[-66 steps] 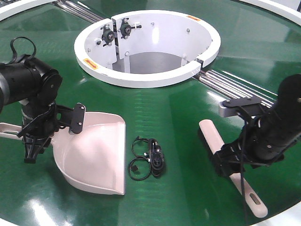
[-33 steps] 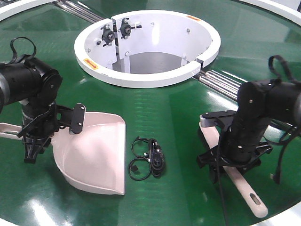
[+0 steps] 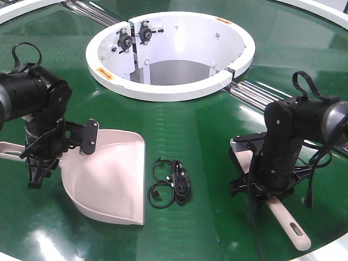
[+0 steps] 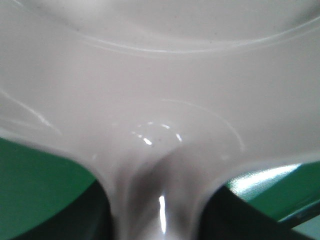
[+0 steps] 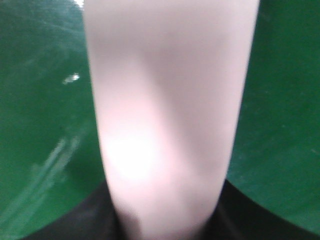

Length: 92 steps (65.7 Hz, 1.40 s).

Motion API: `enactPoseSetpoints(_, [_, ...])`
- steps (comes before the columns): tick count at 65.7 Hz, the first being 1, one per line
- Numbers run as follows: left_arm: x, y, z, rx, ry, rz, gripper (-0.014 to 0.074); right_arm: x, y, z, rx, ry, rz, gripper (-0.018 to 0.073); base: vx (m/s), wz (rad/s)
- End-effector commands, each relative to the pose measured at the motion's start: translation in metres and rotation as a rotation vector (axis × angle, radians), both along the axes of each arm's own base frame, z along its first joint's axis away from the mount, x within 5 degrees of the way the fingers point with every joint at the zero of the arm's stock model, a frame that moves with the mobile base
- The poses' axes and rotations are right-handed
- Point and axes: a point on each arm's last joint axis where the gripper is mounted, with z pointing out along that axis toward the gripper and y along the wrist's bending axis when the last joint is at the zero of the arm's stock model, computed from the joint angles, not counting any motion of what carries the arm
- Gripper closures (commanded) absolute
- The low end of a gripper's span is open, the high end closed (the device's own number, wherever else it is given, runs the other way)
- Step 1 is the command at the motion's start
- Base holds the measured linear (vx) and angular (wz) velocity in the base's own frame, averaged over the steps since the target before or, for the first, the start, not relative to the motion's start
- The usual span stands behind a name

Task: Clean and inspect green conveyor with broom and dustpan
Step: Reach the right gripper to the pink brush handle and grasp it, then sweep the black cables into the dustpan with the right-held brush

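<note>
The green conveyor (image 3: 201, 128) fills the front view. The dustpan (image 3: 109, 179) lies flat on it at the left, its lip towards the right. My left gripper (image 3: 38, 166) is shut on the dustpan's handle; in the left wrist view the handle neck (image 4: 157, 195) runs between the dark fingers (image 4: 80, 220) of my left gripper (image 4: 157, 222). The broom (image 3: 243, 154) lies on the belt at the right, slotted end (image 3: 296, 232) towards the front. My right gripper (image 3: 270, 184) sits down over its handle, shut on it. In the right wrist view the broom (image 5: 167, 100) fills the gap of my right gripper (image 5: 167, 217).
A small black cable bundle (image 3: 173, 182) lies on the belt between dustpan and broom. The white ring hub (image 3: 163, 92) stands behind, with silver roller strips (image 3: 266, 97) running to its right. The belt's front edge is close below the broom's end.
My right arm has swung left and turned over the broom, and the gripper has come down onto its handle. The left arm, dustpan and cable bundle have not moved.
</note>
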Motion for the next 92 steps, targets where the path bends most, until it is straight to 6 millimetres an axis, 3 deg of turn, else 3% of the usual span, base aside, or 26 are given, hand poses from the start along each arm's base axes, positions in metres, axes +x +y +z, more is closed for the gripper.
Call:
enactPoseSetpoints(1, [-0.002, 0.001, 0.023, 0.023, -0.046, -0.001, 0.0602, 0.001, -0.002, 0.026, 0.006, -0.081, 0.007, 0.0545, 0.0, 0.0])
enactPoseSetpoints(3, [-0.002, 0.001, 0.023, 0.023, -0.046, -0.001, 0.0602, 0.001, -0.002, 0.028, 0.008, -0.087, 0.007, 0.0576, 0.0, 0.0])
enactPoseSetpoints(18, [-0.002, 0.001, 0.023, 0.023, -0.046, -0.001, 0.0602, -0.006, -0.001, 0.052, 0.046, -0.156, -0.018, 0.0568, 0.0, 0.0])
enactPoseSetpoints(31, [-0.002, 0.001, 0.023, 0.023, -0.046, -0.001, 0.0602, -0.017, 0.024, 0.065, 0.075, -0.2, 0.004, 0.0564, 0.0, 0.0])
enactPoseSetpoints(65, [-0.002, 0.001, 0.023, 0.023, -0.046, -0.001, 0.0602, -0.014, 0.095, 0.05, 0.131, -0.091, 0.024, 0.0564, 0.0, 0.0])
enactPoseSetpoints(92, [-0.002, 0.001, 0.023, 0.023, -0.046, -0.001, 0.0602, -0.006, 0.124, 0.034, 0.164, -0.001, -0.03, 0.0564, 0.0, 0.0])
